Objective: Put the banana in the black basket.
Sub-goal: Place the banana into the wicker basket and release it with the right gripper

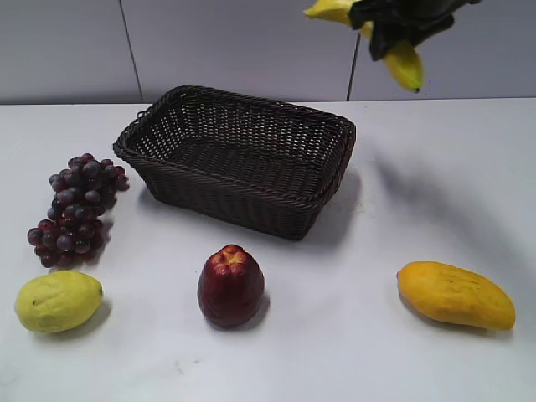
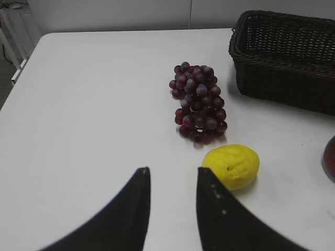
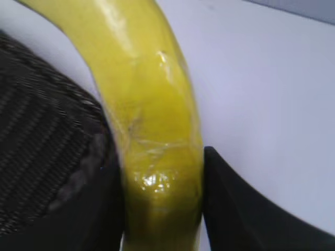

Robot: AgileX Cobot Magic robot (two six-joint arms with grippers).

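up close, the right wrist view has the banana (image 3: 157,130) down its middle, its two ends cut off by the frame; the right gripper (image 3: 159,209) is closed on its lower stretch, a dark finger (image 3: 246,209) pressed against each side, and the woven wall of the black basket (image 3: 42,141) blurs past on the left. in the left wrist view the left gripper (image 2: 172,209) hangs over bare table (image 2: 84,104) with a narrow gap between its two dark fingers and nothing in it; only the finger ends show, the rest runs off the bottom edge. just past them lies one lemon (image 2: 232,166), then one bunch of dark red grapes (image 2: 198,102) nearly touching it, and a sliver of a red fruit at the right border.

in the exterior view the front row holds, well apart, one lemon (image 1: 59,301), one red apple (image 1: 230,285) and one mango (image 1: 455,294). the grapes (image 1: 75,209) lie behind the lemon. farther back stands the one black basket (image 1: 239,159), nothing visible inside it. farthest and highest, the banana (image 1: 402,63) hangs in the air above and to the right of the basket's far right corner, its middle hidden by the right gripper (image 1: 394,29), whose upper part and arm are cut off by the top edge, so only the two yellow ends show.
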